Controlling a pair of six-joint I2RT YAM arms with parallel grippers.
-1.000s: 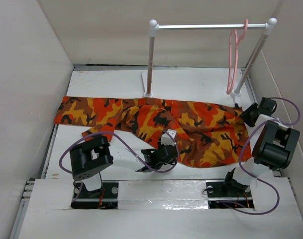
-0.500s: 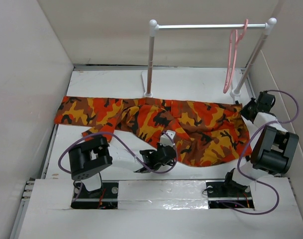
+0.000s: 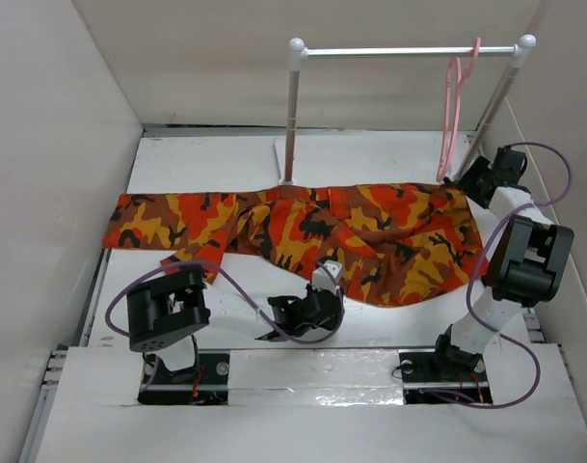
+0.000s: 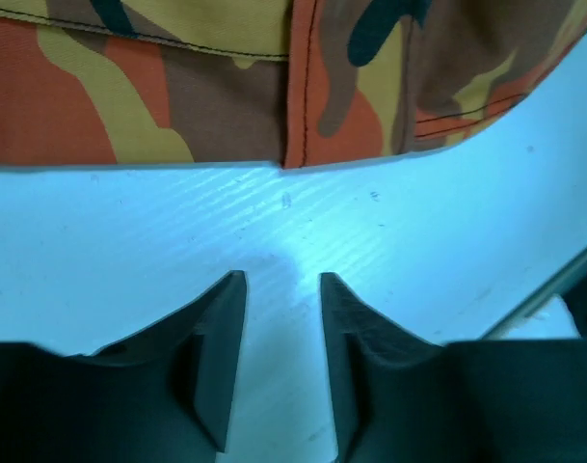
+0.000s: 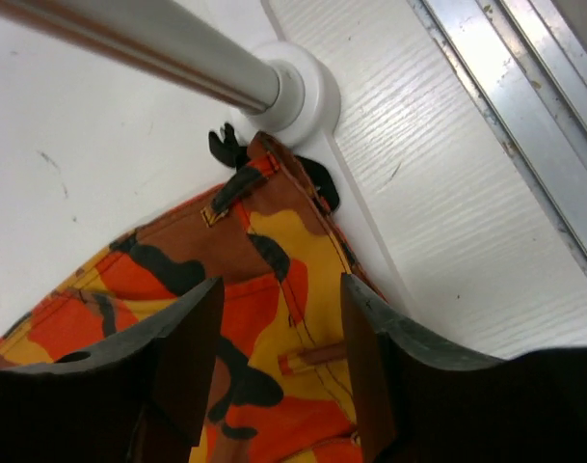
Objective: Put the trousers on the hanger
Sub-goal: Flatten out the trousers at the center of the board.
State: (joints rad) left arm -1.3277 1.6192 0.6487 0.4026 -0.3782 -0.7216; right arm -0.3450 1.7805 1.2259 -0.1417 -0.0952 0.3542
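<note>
The camouflage trousers lie spread flat across the table, waistband at the right. The pink hanger hangs on the white rail near its right post. My right gripper is open at the foot of that post. In the right wrist view its fingers straddle the waistband corner, with the black drawstring just beyond. My left gripper is low at the trousers' near edge. In the left wrist view it is open and empty over bare table, with that edge ahead.
The white rail spans two posts at the back; the left post stands just behind the trousers. The right post's base is right by my right fingers. White walls enclose the table, with a metal track along the right edge.
My right gripper moved away toward the right post's foot. The trousers' right end and near edge shifted back with it. My left gripper stayed about where it was.
</note>
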